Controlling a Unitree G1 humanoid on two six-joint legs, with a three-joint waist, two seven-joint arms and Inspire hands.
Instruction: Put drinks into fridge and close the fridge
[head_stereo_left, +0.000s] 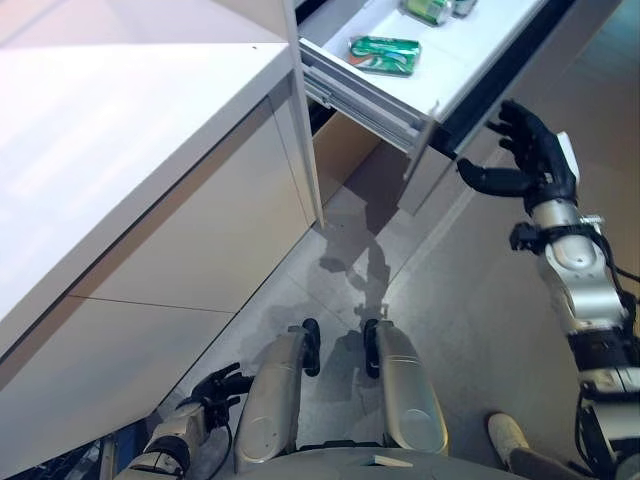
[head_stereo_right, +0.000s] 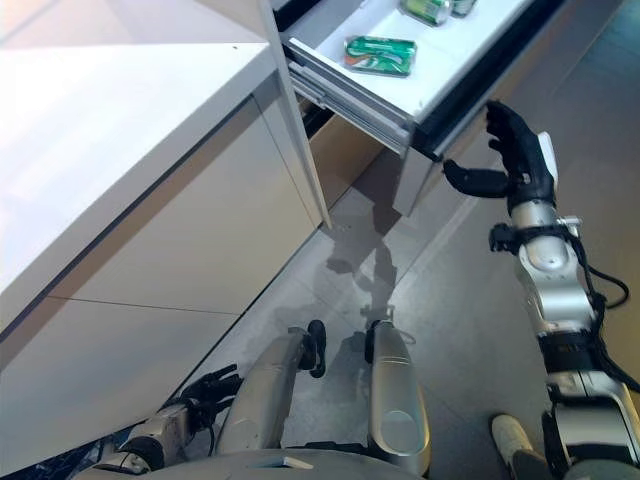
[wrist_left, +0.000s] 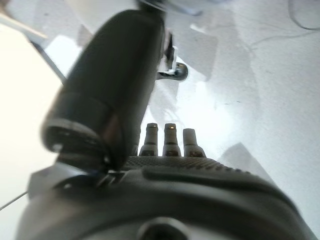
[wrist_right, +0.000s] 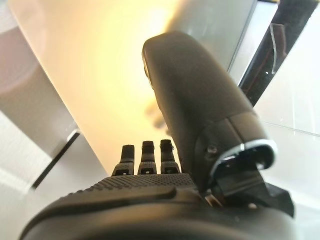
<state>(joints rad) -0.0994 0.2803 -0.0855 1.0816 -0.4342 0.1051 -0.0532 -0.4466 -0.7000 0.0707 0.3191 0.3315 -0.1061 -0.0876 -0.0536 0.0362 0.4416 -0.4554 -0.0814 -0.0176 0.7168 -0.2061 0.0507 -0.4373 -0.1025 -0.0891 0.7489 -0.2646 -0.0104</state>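
White counters (head_stereo_left: 110, 130) flank a grey floor, with the fridge drawer (head_stereo_left: 455, 75) pulled out at 1 o'clock. Right hand (head_stereo_left: 528, 160) hovers just off the drawer's front edge, fingers straight and spread, holding nothing; left hand (head_stereo_left: 215, 388) hangs idle at 7 o'clock, loosely relaxed. To shut it well, lay the palm flat on the front and push squarely along the rails. A green can (head_stereo_left: 384, 53) lies on its side inside, long axis 9-to-3; more cans (head_stereo_left: 432, 9) sit beyond.

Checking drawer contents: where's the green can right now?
In the left eye view the green can lies on its side in the open white drawer, up top, right of the white counter; the right robot hand hangs open outside the drawer front.
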